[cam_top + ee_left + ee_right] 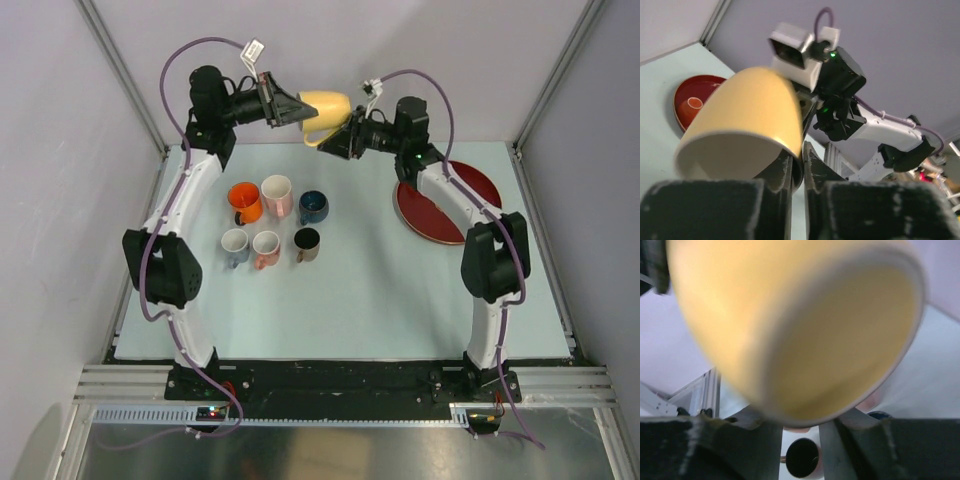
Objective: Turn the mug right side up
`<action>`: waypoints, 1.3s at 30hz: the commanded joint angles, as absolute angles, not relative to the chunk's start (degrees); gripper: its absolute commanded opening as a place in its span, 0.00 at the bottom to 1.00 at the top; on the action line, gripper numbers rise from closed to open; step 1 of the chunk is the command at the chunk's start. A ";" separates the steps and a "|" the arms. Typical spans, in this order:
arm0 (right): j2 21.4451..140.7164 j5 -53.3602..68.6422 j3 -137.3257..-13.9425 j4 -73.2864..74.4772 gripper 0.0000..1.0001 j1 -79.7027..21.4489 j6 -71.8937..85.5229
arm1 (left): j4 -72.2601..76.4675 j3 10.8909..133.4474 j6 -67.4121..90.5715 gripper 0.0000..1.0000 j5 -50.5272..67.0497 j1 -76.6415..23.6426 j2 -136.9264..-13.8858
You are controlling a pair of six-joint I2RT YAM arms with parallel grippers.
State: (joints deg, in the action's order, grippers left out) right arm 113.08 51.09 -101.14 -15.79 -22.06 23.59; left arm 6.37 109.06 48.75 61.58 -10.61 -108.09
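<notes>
The yellow mug (pixel 325 105) hangs in the air over the back of the table, lying on its side between both grippers. My left gripper (pixel 300 108) is shut on the mug's rim. In the left wrist view one finger sits inside the mug (pixel 750 115) and the other outside, with the wall pinched in the left gripper (pixel 799 160). My right gripper (pixel 335 140) is under the mug by its handle. In the right wrist view the mug (pixel 805 330) fills the top, blurred. The right gripper (pixel 802 425) is open, and a mug on the table shows in the gap.
Several mugs stand upright on the table's left half: orange (pixel 244 200), white and pink (pixel 277 192), dark blue (pixel 312 206), black (pixel 307 243) and two small ones (pixel 235 245) (pixel 266 247). A red plate (pixel 450 200) lies at the back right.
</notes>
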 commanded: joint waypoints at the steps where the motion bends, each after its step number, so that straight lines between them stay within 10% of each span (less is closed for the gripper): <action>1: 114.36 52.26 -101.67 -12.26 0.39 -24.75 20.20 | 12.63 109.14 47.19 0.04 63.17 -12.68 -106.19; 13: 102.56 52.93 -89.57 -4.00 0.98 -18.96 10.50 | -2.28 108.07 36.98 0.00 51.43 -12.50 -104.83; 39: 91.14 38.93 -80.14 10.64 1.00 -10.24 -2.98 | -60.86 94.73 -10.74 0.00 18.84 -16.93 -87.03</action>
State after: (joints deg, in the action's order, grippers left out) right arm 93.41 42.61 -80.73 10.24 -10.48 -1.21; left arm -51.09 100.84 0.89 24.80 -15.73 -93.36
